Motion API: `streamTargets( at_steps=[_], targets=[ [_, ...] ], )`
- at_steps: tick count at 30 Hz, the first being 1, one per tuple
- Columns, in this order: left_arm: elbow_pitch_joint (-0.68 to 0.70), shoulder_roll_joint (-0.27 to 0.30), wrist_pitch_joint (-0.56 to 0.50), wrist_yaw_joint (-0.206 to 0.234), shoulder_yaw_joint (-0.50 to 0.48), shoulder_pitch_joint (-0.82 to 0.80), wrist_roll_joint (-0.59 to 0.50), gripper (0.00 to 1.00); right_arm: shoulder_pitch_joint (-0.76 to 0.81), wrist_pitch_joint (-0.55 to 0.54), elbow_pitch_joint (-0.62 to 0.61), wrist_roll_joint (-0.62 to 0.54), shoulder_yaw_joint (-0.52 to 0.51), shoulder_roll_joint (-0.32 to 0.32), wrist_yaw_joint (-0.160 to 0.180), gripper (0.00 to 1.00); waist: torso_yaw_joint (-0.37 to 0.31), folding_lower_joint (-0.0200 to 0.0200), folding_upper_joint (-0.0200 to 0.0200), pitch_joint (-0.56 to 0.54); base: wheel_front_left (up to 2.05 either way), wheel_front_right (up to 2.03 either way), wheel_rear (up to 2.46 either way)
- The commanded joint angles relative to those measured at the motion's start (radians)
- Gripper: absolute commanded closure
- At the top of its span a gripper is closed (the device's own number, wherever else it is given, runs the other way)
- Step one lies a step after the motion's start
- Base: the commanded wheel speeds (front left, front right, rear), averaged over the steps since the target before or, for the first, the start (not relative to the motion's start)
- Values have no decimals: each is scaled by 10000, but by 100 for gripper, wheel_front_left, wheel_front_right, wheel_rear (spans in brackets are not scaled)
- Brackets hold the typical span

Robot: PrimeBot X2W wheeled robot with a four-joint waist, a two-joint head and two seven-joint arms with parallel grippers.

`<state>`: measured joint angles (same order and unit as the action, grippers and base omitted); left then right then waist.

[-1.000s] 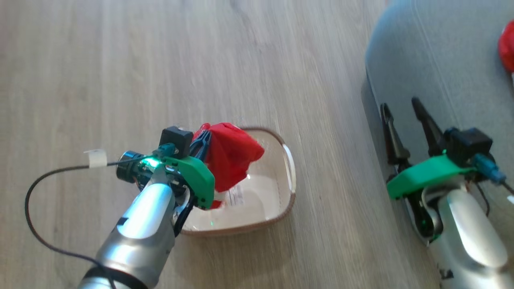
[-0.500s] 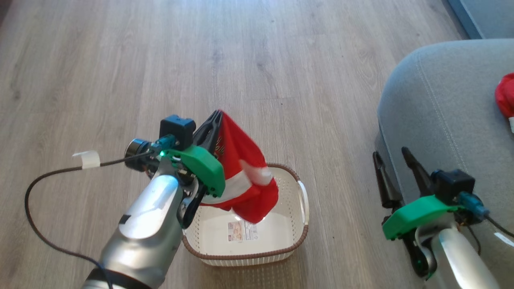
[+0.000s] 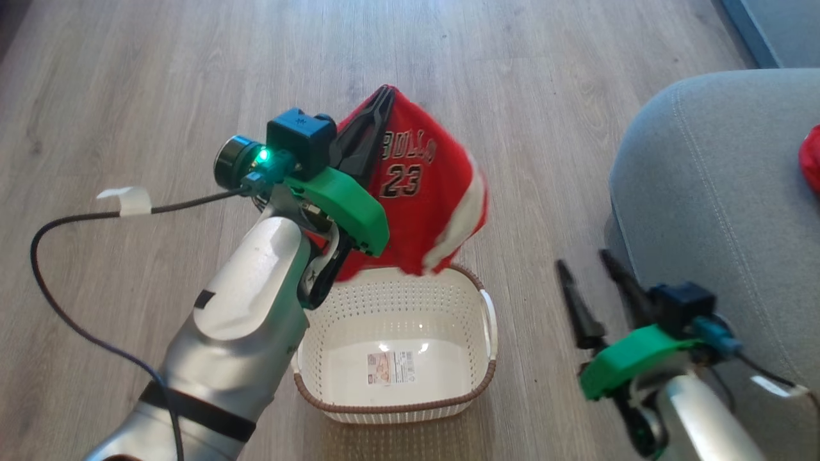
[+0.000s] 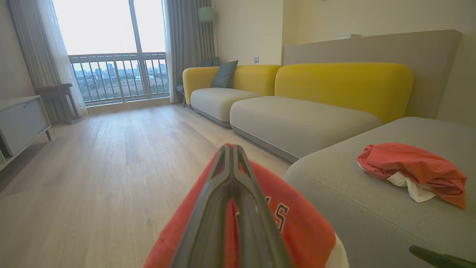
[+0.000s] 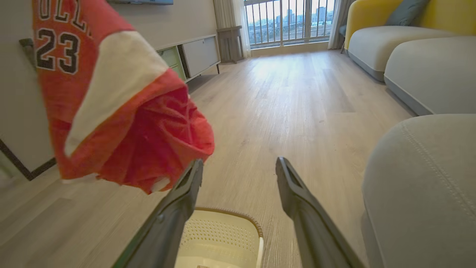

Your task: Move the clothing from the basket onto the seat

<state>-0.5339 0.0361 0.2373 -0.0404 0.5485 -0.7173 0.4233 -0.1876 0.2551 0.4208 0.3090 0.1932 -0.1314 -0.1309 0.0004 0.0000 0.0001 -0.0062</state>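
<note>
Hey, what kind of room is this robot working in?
Most likely a home living room: a long sofa with yellow backs and grey seats, a pale wood-look floor, and a tall window with a balcony railing overlooking city buildings.

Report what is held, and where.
Left gripper, jaws shut, pinches the clothing by its topmost fold, above the basket. Right gripper is open, empty.

clothing [image 3: 416, 186] aloft over basket [image 3: 397, 408], seat [image 3: 705, 192] to basket's right
</note>
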Motion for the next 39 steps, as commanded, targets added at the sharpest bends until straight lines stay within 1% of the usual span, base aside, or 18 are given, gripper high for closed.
streamTargets(
  at_steps=[1, 10, 16, 18, 21, 25, 31, 32, 34, 35, 36, 37, 38, 39],
  targets=[
    [382, 141, -9, 36, -268, -545, 69, 100, -411, 67, -492, 129, 585, 76, 2, 0, -9, 0, -1, 29, 0, 0, 0],
    [498, 141, -31, -9, 54, -611, 177, 100, -1980, 67, -1251, 472, 2711, -98, 2, 0, 42, 0, -1, 133, 0, 0, 0],
    [422, 141, -20, -46, 484, -715, 375, 100, -3448, 67, -1090, 608, 3818, -478, 2, 0, 239, 0, -1, 200, 0, 0, 0],
    [386, 141, -15, -48, 565, -726, 419, 100, -3654, 67, -1017, 634, 3956, -542, 2, 0, 278, 0, -1, 208, 0, 0, 0],
    [295, 141, 12, -25, 784, -761, 561, 100, -4066, -55, -582, 846, 4357, -655, 2, 0, 377, 0, -1, 218, 0, 0, 0],
    [211, 141, 54, 35, 1060, -842, 743, 100, -4370, -385, 208, 1342, 5017, -599, 2, 0, 495, 0, -1, 227, 0, 0, 0],
    [143, 141, 112, 110, 1478, -1003, 1012, 100, -4782, -510, 1571, 1918, 5844, -105, 2, 0, 618, 0, -1, 273, 0, 0, 0],
    [118, 141, 132, 141, 1602, -1046, 1095, 100, -4981, -446, 2066, 2064, 6007, 122, 2, 0, 649, 0, -1, 275, 0, 0, 0],
    [104, 141, 151, 170, 1720, -1086, 1184, 100, -5192, -373, 2632, 2171, 6084, 317, 2, 0, 676, 0, -1, 276, 0, 0, 0],
    [99, 141, 161, 184, 1779, -1101, 1231, 100, -5295, -344, 2938, 2225, 6116, 402, 2, 6, 690, 0, -1, 271, 0, 0, 0],
    [93, 141, 169, 200, 1836, -1120, 1274, 100, -5389, -316, 3249, 2286, 6134, 477, 2, 50, 705, 0, -1, 269, 0, 0, 0],
    [93, 141, 169, 200, 1836, -1120, 1274, 100, -5389, -316, 3249, 2286, 6134, 477, 2, 50, 705, 0, -1, 269, 0, 0, 0],
    [89, 141, 177, 216, 1891, -1134, 1323, 100, -5470, -275, 3519, 2373, 6134, 545, 2, 85, 724, 0, -1, 270, 0, 0, 0],
    [69, 141, 192, 247, 1988, -1147, 1416, 100, -5598, -197, 3997, 2530, 6134, 643, 2, 100, 766, 0, -1, 268, 0, 0, 0]
  ],
)
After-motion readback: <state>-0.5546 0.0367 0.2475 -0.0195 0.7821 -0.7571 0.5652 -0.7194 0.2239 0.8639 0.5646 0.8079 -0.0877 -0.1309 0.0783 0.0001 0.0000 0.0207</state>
